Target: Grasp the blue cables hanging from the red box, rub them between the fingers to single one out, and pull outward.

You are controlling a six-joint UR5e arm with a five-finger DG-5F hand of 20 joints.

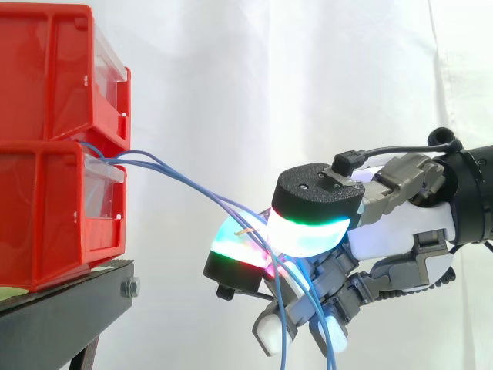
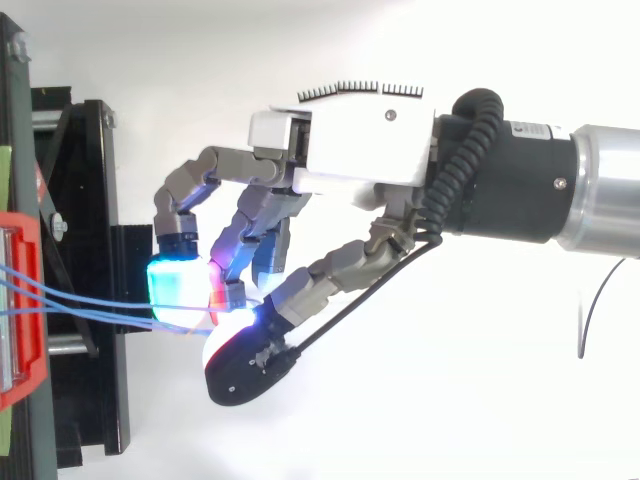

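You have bright, even light: the white curtain is nearly washed out, with faint fold shadows. From above, glare surrounds the hand, whose glowing pads bloom.

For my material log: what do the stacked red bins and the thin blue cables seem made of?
Stacked red bins: likely moulded plastic, glossy, ribbed walls. Thin blue cables: probably plastic-sheathed wire, smooth, sagging in soft curves to the hand.
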